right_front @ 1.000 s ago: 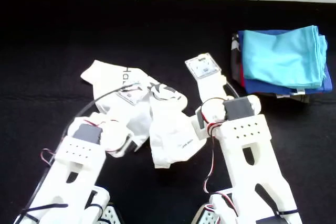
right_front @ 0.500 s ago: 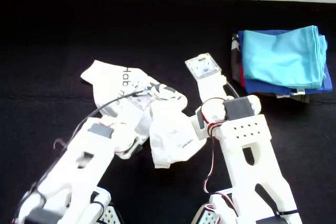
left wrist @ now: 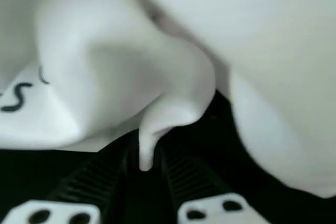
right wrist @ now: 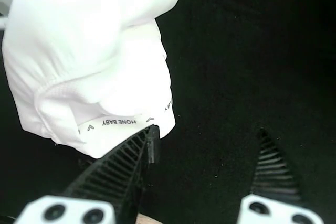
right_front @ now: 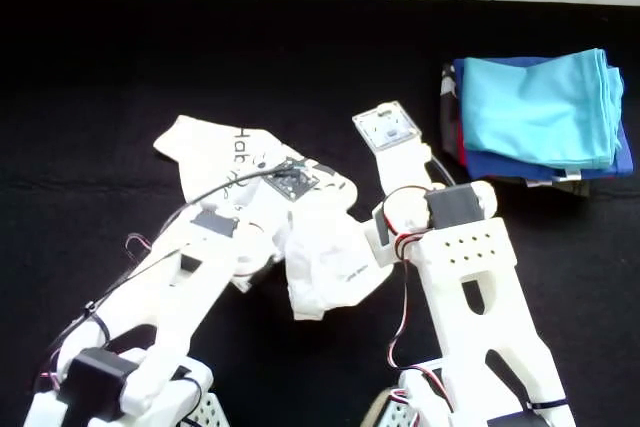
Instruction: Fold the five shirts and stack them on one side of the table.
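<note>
Folded stack [right_front: 540, 112] apart from white shirt [right_front: 330, 257]

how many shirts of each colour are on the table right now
white shirt: 1
cyan shirt: 1
blue shirt: 1
red shirt: 1
bottom layer, colour unclear: 1
total: 5

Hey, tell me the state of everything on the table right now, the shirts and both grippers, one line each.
white shirt: crumpled, not folded.
shirt pile: folded and stacked, apart from the white shirt, light blue one on top.
left gripper: shut on a fold of the white shirt.
right gripper: open, one finger at the white shirt's hem.
</note>
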Robot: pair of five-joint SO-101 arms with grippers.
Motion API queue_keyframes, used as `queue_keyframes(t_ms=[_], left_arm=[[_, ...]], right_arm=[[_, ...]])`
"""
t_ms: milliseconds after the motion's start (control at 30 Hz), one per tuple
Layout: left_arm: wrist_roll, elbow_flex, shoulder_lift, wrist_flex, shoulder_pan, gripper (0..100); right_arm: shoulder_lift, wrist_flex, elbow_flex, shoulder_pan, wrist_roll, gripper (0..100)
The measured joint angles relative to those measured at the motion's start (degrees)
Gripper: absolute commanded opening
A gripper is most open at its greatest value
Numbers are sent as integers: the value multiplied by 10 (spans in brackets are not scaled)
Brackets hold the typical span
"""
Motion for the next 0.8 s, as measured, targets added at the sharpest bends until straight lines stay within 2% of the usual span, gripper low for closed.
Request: queue_keyframes(t_ms=[233, 467, 633, 800], left_arm=[[-1, -139, 0, 147, -72, 8], [-1, -309, 1, 283, -186, 8], [-1, -391, 2, 304, -257, 8], [-1, -408, 6, 304, -298, 8]], right_arm=[[0, -10, 23, 0, 0, 275], [5, -55, 43, -9, 0, 275], [65, -33, 24, -86, 0, 276], [163, 26, -46, -187, 0, 277]])
